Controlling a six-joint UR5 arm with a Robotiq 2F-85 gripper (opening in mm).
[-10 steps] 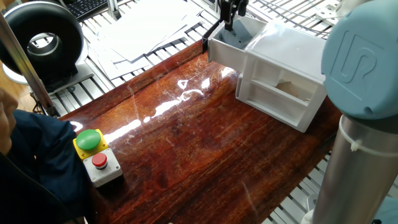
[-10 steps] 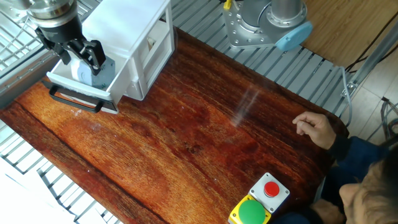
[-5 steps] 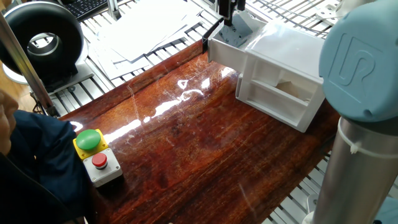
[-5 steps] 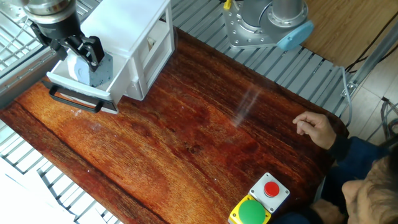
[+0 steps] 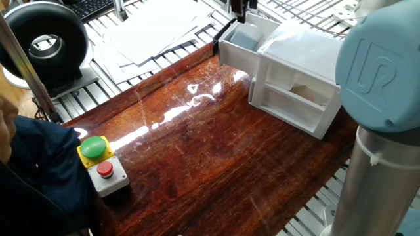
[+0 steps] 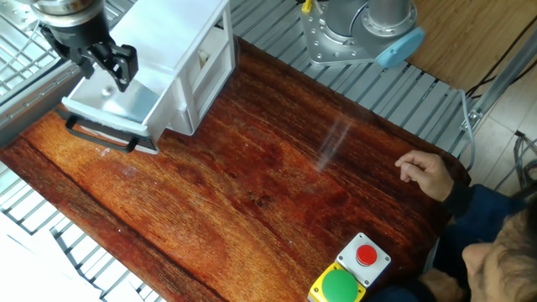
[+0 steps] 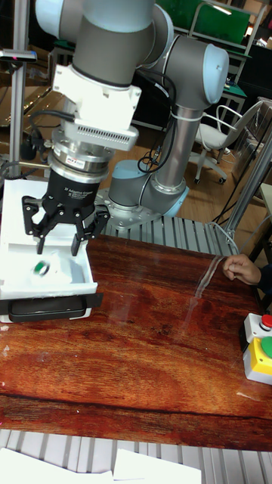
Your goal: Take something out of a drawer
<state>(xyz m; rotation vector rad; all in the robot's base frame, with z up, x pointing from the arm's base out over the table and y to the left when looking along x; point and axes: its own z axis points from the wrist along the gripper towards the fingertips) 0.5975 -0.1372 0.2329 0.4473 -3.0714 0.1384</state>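
Note:
The white drawer (image 5: 226, 51) is pulled out of the white cabinet (image 5: 298, 49), its black handle toward the table. My gripper (image 6: 106, 74) hangs just above the open drawer (image 6: 101, 109). A pale bluish-white cube (image 5: 245, 37) shows right under the fingers, and it lies in the drawer, not in the gripper. In the tall fixed view my gripper (image 7: 59, 248) has its fingers partly spread over the drawer (image 7: 19, 291). There the pale cube is hard to tell from the white plastic behind it.
A grey button box (image 5: 104, 167) with green and red buttons stands near the table's front corner. A person's hand (image 6: 426, 174) rests on the table edge. The lower drawer (image 5: 298, 98) is closed. Papers (image 5: 154, 36) and a black round device (image 5: 44, 42) lie beyond the table.
My gripper has risen from inside the drawer to just above it, leaving the cube in the drawer. The drawer and button box have not moved.

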